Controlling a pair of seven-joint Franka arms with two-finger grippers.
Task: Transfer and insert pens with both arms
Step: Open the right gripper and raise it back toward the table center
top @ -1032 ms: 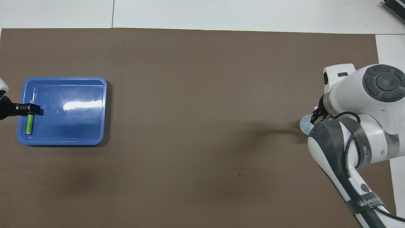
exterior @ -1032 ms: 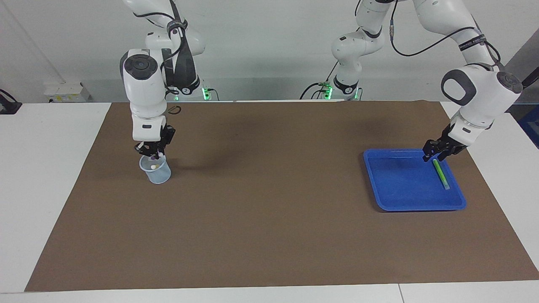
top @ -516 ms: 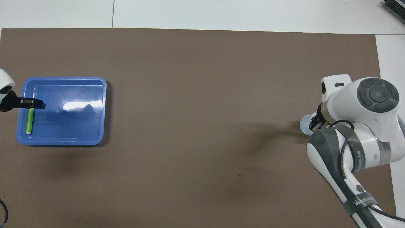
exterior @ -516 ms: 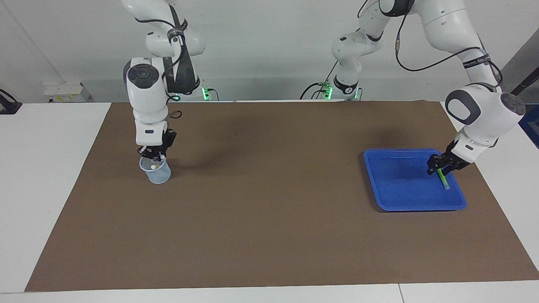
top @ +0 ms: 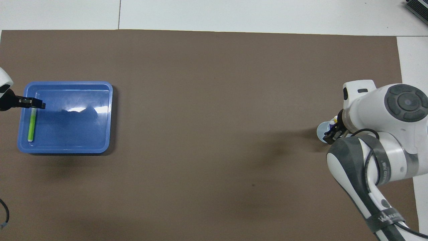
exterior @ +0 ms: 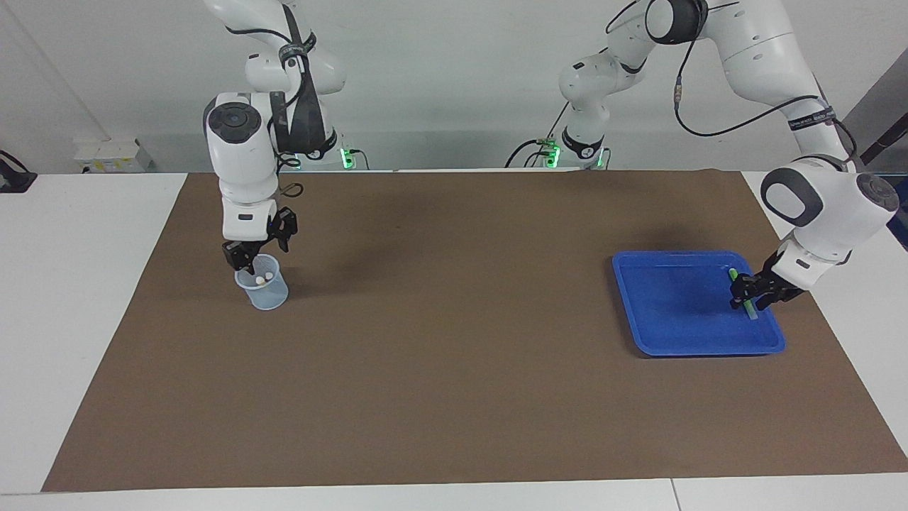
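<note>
While straddling the green pen (exterior: 742,296) in the blue tray (exterior: 667,341), left pincer (exterior: 753,296) grip unclear; right pincer (exterior: 257,249) released over cup (exterior: 267,292); no legible writing.

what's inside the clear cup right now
Two pale pen ends show inside the clear cup, which stands under the right gripper. The pens' bodies and colours are not clear through the cup's wall, and the right arm hides most of the cup from above.
</note>
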